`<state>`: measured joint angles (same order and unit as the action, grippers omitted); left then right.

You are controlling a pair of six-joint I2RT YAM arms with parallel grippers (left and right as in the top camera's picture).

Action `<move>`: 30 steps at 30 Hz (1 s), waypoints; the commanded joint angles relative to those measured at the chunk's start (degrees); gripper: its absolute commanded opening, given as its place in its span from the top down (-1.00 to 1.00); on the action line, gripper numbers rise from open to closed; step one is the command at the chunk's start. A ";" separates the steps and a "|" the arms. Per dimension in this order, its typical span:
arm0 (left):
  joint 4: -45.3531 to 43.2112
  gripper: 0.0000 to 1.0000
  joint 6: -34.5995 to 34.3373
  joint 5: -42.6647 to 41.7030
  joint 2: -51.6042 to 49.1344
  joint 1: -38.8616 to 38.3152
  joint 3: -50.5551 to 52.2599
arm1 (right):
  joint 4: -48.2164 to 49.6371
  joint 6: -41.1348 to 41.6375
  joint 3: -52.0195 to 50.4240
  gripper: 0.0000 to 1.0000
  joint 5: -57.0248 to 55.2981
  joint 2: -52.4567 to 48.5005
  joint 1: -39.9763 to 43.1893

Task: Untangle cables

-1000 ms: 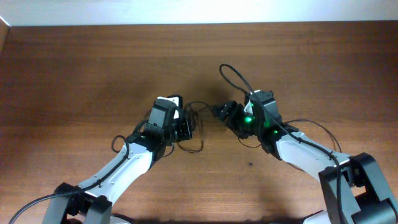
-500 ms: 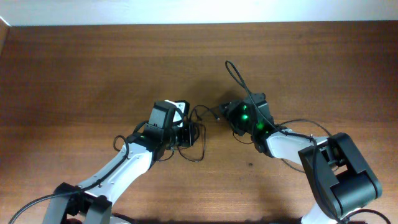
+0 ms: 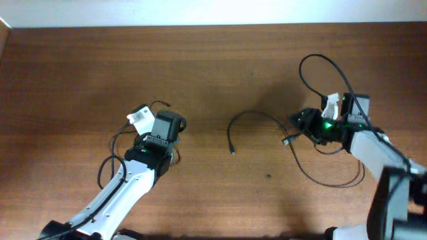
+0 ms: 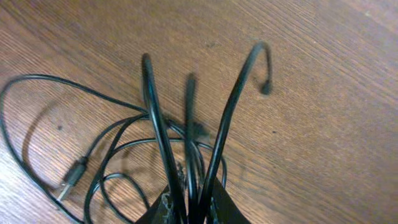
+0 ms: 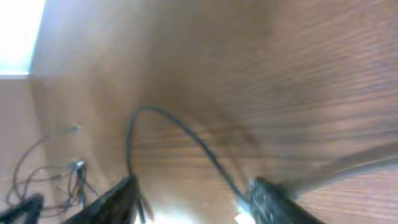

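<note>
Count two arms: left arm and right arm. Count two grippers, one per arm: left gripper and right gripper. Count one table. Count one loose cord at mid-table in the overhead view, with two plug ends showing there. Count three strands of cables rising from the left jaws in the left wrist view, plus one plug. Number of separate cords in that bundle: not determinable.
</note>
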<state>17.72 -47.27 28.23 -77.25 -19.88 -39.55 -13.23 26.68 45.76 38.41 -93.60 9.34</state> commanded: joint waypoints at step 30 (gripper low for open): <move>1.07 0.99 -3.26 -12.26 -5.86 0.17 -0.13 | -36.06 19.04 9.97 0.63 -44.02 2.49 -10.67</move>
<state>18.61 -50.39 16.43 -82.96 -19.90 -39.55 -53.74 40.36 57.58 -4.10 -88.53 -1.78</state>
